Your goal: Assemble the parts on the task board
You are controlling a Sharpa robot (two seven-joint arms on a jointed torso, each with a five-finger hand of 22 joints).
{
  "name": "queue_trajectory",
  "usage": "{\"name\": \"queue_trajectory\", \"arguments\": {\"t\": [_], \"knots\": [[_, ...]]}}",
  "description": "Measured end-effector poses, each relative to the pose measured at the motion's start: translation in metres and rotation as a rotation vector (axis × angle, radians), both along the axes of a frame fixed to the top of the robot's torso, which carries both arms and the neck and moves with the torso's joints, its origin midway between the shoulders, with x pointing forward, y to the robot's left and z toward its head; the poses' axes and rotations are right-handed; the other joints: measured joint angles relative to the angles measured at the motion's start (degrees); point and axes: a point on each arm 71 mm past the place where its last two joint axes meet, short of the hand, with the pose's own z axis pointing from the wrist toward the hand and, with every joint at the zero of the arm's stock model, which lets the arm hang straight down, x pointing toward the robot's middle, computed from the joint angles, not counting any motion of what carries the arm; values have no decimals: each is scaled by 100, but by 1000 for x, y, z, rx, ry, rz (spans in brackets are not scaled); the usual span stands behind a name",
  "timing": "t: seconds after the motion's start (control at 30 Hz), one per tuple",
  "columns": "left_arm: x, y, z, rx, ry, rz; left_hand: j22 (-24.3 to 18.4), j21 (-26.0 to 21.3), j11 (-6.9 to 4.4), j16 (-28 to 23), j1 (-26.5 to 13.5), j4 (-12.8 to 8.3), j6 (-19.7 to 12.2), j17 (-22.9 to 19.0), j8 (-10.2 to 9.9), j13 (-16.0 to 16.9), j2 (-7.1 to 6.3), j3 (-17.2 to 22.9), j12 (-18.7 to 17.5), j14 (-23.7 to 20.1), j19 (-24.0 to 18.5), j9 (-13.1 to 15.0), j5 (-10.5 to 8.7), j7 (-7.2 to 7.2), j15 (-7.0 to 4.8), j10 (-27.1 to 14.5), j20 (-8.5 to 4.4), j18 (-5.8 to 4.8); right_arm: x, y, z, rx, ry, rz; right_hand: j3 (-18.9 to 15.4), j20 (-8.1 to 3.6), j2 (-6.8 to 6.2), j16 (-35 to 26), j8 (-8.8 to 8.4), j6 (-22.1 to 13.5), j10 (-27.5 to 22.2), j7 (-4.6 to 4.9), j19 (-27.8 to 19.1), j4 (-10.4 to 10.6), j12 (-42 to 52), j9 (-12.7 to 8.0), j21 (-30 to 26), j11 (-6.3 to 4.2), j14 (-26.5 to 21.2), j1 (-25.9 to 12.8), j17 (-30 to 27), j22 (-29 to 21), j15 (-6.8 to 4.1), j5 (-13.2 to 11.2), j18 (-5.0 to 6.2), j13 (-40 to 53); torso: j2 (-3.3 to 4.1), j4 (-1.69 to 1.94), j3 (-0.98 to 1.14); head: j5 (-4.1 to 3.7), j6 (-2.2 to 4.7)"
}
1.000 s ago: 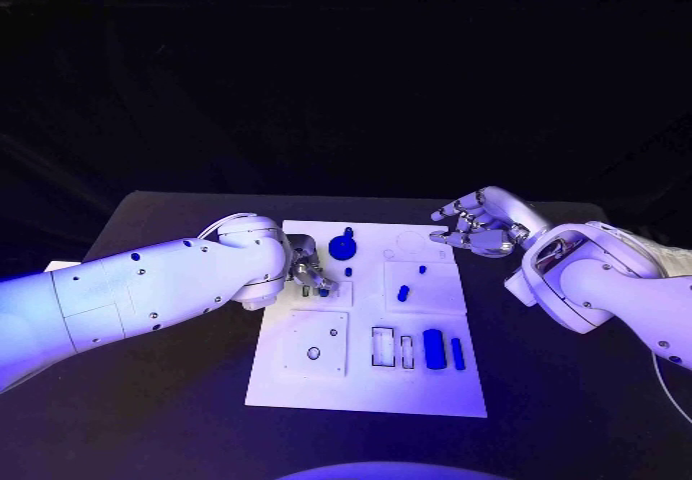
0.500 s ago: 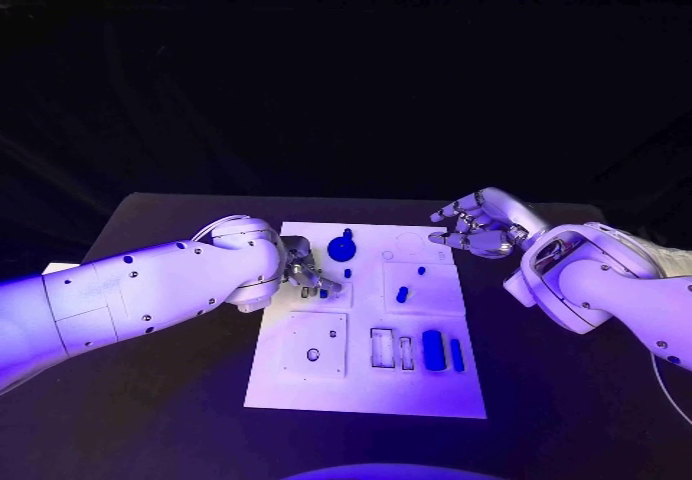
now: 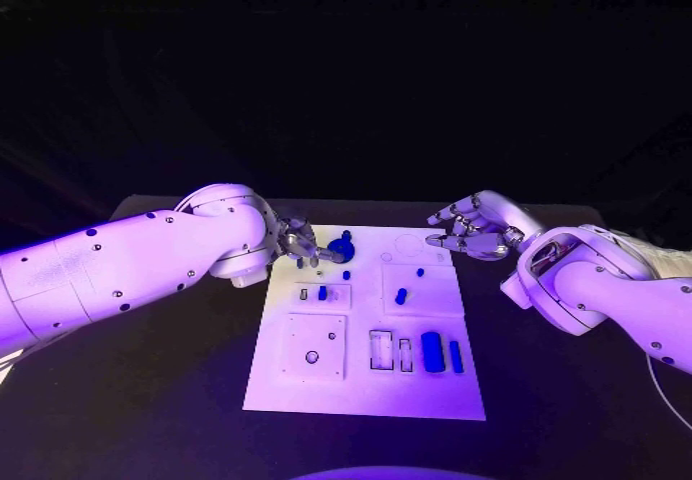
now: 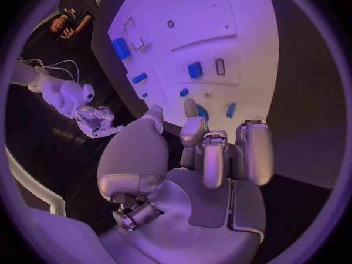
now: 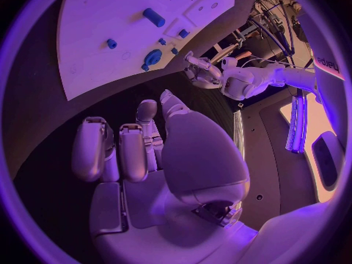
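A: Starting at the near edge, what lies on the black table [image 3: 159, 400]?

B: The white board [image 3: 368, 385] sits in the middle of it. Its nearest stretch is bare. Just beyond, on the robot's left side, is a square plate [image 3: 315, 346] with a small oval hole. Beside that, toward the right, stand 2 pale slots and then 2 blue bars [image 3: 433, 351], a thick one and a thin one, side by side and lying lengthwise.

A: And the middle of the board?

B: A small blue block [image 3: 323, 293] sits in a little recess next to a pale slot. To the right of it a short blue peg [image 3: 402, 296] lies tilted, with a tiny blue dot just beyond it.

A: Farther still?

B: A round blue knob [image 3: 342, 246] sits near the far edge, with a small blue piece just nearer than it. The left hand [image 3: 300, 243] hangs right beside that knob, over the board's far left corner. In the left wrist view its fingers [image 4: 253, 146] are loosely curled, apart from the thumb, with nothing between them.

A: The other hand?

B: The right hand [image 3: 472, 227] is off the board's far right corner, above the table. Its fingers [image 5: 91, 146] are bent but spread, and it holds nothing.
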Motion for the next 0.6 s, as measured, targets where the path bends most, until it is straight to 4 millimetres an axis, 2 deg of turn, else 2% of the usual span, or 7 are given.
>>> {"name": "queue_trajectory", "arguments": {"t": [0.1, 0.23, 0.43, 0.6], "knots": [[11, 7, 15, 9, -18, 17, 0, -82, 74, 0, 123, -7, -84, 0, -107, -208, 71, -140, -190, 0, -51, -103, 0, 84, 38, -157, 51, 0, 0, 0, 0, 1, 1, 0, 0, 0, 0, 0, 0, 0, 0, 0, 0, 0, 0, 0, 0, 0, 0, 0, 0, 0, 0, 0, 0, 0, 1, 1, 3, 1, 7], [28, 14, 26, 36, -19, 42, 0, -146, 116, 0, 386, -20, -136, 0, -200, -391, 132, -212, -348, -1, -97, -220, 0, 136, 80, -317, 97, 1, 1, 2, -1, 3, 2, 2, 0, 0, 0, 0, 0, 0, 0, 0, 0, 0, 0, 0, 0, 0, 0, 0, 0, 0, 0, 0, 0, 0, 1, 1, 3, 14, 18], [50, 13, 20, 89, 14, 63, -1, -201, 156, 0, 600, -10, -197, 0, -320, -560, 237, -298, -469, -2, -122, -390, 0, 155, 120, -399, 121, 1, 2, 4, -1, 5, 3, 4, 0, 0, 0, 0, 0, 0, 0, 0, 0, 0, 0, 0, 0, 0, 0, 0, 0, 0, 0, 3, 0, 0, 5, 5, -3, 14, 34], [65, 17, 10, 129, 42, 88, -1, -201, 156, 0, 670, -10, -196, 0, -320, -574, 307, -298, -469, -2, -122, -458, 0, 155, 120, -399, 121, 1, 2, 6, -2, 7, 3, 8, 0, 0, 0, 0, 0, 0, 0, 0, 0, 0, 0, 0, 0, 0, 0, 0, 0, 0, 0, 24, 0, 1, 18, -7, -9, 34, 49]]}}
